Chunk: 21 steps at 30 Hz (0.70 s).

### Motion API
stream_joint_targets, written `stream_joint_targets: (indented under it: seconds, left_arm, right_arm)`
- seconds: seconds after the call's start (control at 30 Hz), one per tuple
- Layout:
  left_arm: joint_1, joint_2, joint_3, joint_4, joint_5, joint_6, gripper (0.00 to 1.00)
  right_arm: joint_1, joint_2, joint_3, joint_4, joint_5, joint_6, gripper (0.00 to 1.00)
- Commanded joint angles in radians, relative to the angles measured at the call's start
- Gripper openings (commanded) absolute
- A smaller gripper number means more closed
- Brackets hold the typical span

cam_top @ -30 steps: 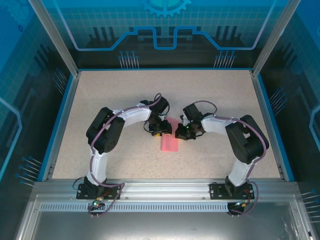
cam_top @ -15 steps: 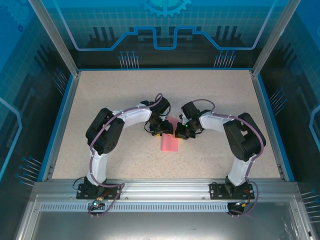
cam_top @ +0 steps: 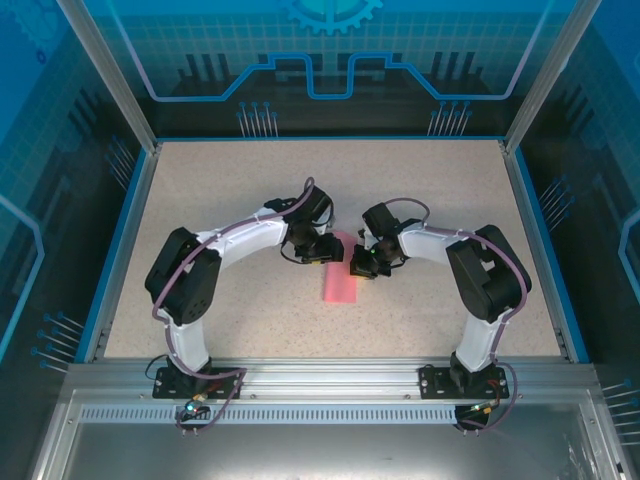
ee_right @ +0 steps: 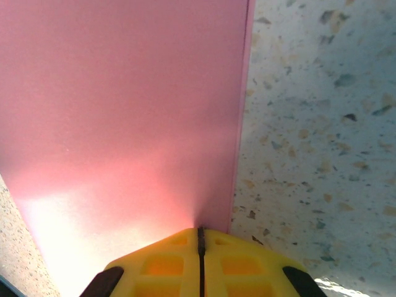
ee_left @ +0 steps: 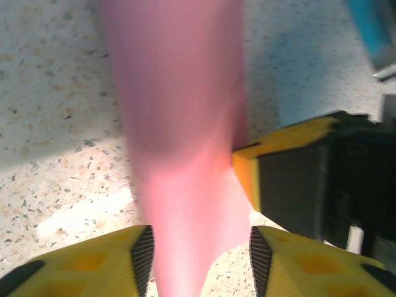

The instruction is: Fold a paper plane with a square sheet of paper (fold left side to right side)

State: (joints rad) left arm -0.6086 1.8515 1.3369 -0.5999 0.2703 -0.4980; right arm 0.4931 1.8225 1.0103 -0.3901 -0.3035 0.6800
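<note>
We see the thin pink-red paper sheet point(cam_top: 340, 287), folded into a narrow rectangle, lying mid-way on the speckled beige tabletop point(cam_top: 450, 200). The left gripper point(ee_left: 197, 238) is partly open and straddles the sheet's far end. The right gripper point(ee_right: 200, 234) is pinched closed, tips at the paper's right edge.

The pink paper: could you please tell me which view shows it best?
Top external: the pink paper shows most of its narrow outline on the table. Right wrist gives a sharp close-up of one edge; left wrist, a blurred strip.

A lab robot cell: aluminium frame point(cam_top: 108, 75), blue printed panels point(cam_top: 330, 60), speckled table point(cam_top: 230, 175).
</note>
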Motion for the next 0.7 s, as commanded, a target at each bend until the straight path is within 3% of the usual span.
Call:
stream_joint_targets:
  seconds: [0.0,0.17,0.67]
  left_arm:
    - [0.002,-0.006,-0.025,0.041,0.101,0.005,0.37]
    - [-0.01,0.058,-0.026,0.11,0.197,-0.013,0.27]
    - [0.029,0.155,-0.095,0.118,0.096,0.014,0.24]
  right_arm:
    - [0.013,0.065,-0.021,-0.07,0.075,-0.013,0.07]
    - [0.012,0.064,-0.021,-0.073,0.076,-0.014,0.07]
    - [0.013,0.071,-0.004,-0.12,0.085,-0.037,0.07]
